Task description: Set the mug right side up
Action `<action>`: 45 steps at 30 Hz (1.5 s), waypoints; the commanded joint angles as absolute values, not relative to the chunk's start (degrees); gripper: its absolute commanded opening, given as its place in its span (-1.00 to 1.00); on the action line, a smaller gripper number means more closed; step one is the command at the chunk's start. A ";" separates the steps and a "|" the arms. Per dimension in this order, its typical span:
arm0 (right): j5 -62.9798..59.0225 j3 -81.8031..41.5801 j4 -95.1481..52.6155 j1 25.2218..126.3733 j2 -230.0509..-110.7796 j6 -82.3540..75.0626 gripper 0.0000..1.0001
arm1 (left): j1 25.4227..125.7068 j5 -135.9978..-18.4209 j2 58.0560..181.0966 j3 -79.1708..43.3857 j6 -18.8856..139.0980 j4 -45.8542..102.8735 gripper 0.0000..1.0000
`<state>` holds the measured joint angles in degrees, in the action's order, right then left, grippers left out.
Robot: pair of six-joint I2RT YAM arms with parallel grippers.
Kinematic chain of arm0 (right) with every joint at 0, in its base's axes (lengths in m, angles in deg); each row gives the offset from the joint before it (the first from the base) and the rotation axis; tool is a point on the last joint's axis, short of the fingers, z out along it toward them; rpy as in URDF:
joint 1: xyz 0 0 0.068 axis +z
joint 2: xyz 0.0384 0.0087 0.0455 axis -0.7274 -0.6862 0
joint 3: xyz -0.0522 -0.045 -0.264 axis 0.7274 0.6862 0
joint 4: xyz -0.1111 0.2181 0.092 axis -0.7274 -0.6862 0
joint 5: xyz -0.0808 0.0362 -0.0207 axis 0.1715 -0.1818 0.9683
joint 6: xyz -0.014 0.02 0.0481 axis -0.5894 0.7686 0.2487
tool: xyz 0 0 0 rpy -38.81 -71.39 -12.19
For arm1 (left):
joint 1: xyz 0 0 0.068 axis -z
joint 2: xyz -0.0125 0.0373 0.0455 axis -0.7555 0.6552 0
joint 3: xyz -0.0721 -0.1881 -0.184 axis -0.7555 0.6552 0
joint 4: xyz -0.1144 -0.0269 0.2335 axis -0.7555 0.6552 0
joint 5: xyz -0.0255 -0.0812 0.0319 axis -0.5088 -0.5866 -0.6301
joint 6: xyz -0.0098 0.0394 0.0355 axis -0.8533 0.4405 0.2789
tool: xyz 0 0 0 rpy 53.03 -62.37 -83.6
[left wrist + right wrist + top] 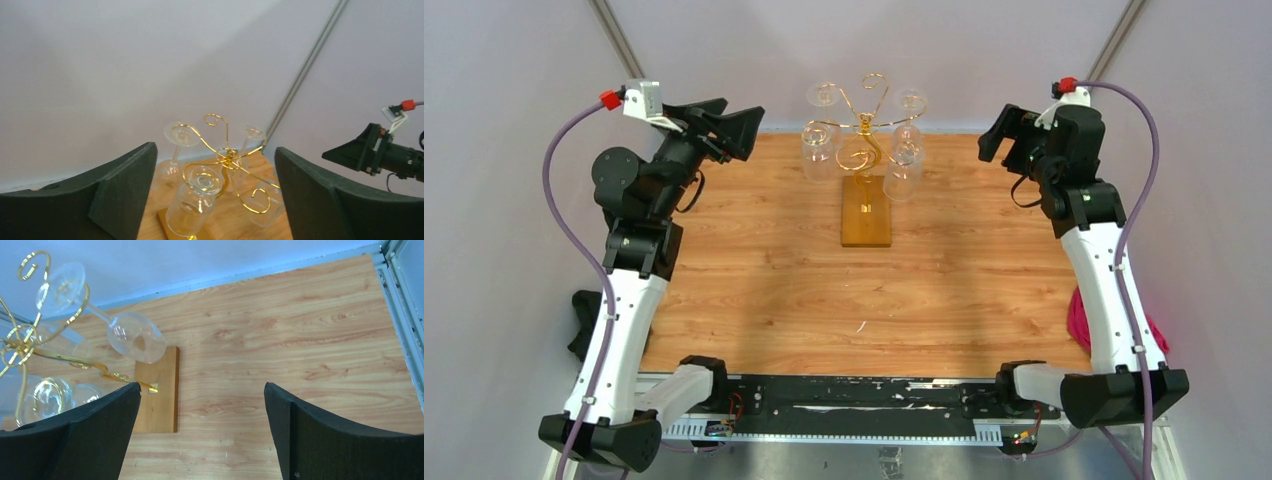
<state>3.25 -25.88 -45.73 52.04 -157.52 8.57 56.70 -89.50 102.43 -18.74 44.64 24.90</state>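
Observation:
No mug shows in any view; it is out of view. My left gripper [742, 128] hangs open above the table's far left corner, pointing at the glass rack, with nothing between its fingers [214, 148]. My right gripper [1002, 140] is raised over the far right corner, open and empty too [202, 385]. Under it lies bare wooden table [300, 355].
A gold wire rack [864, 150] on a wooden base [866, 215] stands at the back middle, with several wine glasses [192, 205] hanging upside down on it. A red cloth [1079, 320] lies off the right edge. Something black [584, 320] lies off the left edge.

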 commanded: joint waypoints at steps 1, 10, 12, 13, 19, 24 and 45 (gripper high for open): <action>2.30 -31.92 -48.71 51.33 -159.88 9.67 0.99 | 56.80 -82.98 99.86 -16.24 42.64 23.44 0.95; -17.69 -23.98 -39.90 51.17 -156.93 21.13 0.69 | 56.89 -82.06 98.44 -13.46 39.91 40.22 1.00; -21.49 -20.61 -36.45 50.97 -155.61 23.38 0.66 | 56.88 -80.95 96.64 -9.97 36.56 42.32 1.00; -22.98 -18.42 -33.98 50.86 -154.93 24.64 0.64 | 56.89 -81.29 95.83 -7.91 35.40 42.09 1.00; -30.92 -11.33 -20.39 50.36 -154.52 33.43 0.60 | 56.89 -83.66 96.76 -5.05 36.20 39.41 1.00; -36.39 -9.53 -8.80 50.36 -157.95 41.53 0.46 | 56.87 -81.75 95.64 -5.05 37.42 40.92 1.00; -40.73 -13.80 -12.59 53.46 -168.03 38.04 0.25 | 56.89 -77.12 93.91 -5.93 41.50 46.17 1.00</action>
<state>-38.08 -11.50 -10.26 51.93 -166.50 40.17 56.70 -78.27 94.10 -5.43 40.46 45.38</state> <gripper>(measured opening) 0.636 0.999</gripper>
